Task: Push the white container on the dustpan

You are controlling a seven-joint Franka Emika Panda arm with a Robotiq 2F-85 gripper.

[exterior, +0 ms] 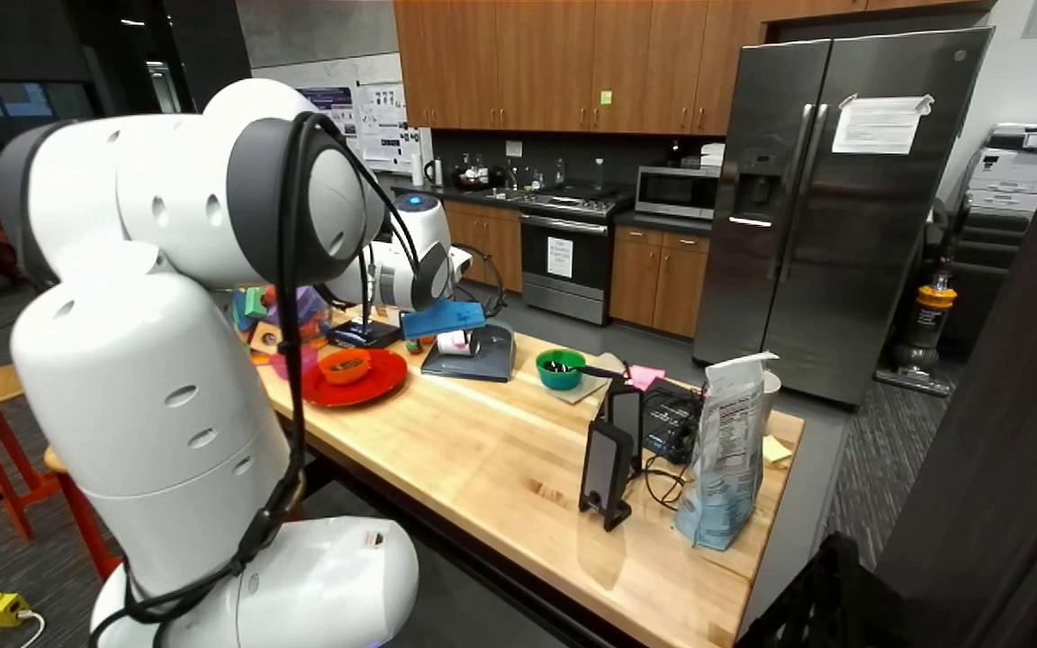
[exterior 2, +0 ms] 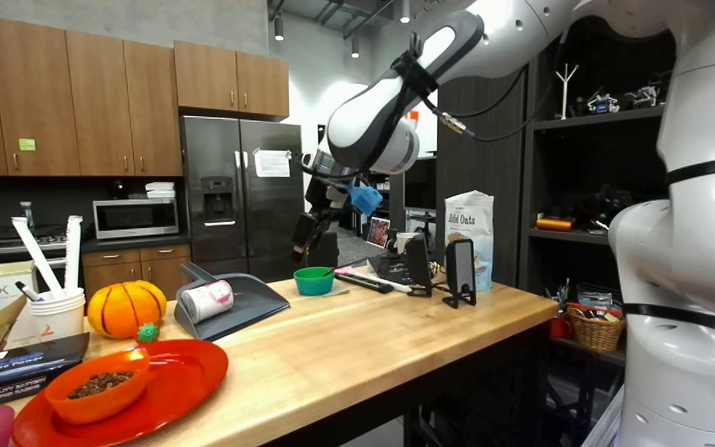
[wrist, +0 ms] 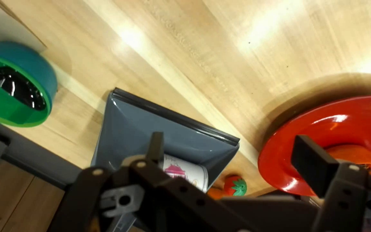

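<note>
The white container (exterior 2: 210, 301) is a small white tub with pink print. It lies on its side inside the dark grey dustpan (exterior 2: 255, 304), near the handle end. Both exterior views show this, with the container (exterior: 456, 343) and the dustpan (exterior: 482, 363) beyond the red plate. In the wrist view the container (wrist: 187, 170) is partly hidden behind a finger, and the dustpan's black front lip (wrist: 175, 117) is in plain sight. My gripper (wrist: 235, 154) is open and empty, fingers wide apart. In an exterior view the gripper (exterior 2: 308, 239) hangs in the air above table height.
A red plate (exterior 2: 199, 379) with an orange bowl (exterior 2: 100, 397) stands near the dustpan. A green bowl (exterior 2: 314, 281) is on its other side. A toy pumpkin (exterior 2: 126, 308) and a small red-and-green toy (wrist: 235, 186) are close by. Speakers (exterior: 606, 472) and a tall bag (exterior: 725, 450) stand farther along.
</note>
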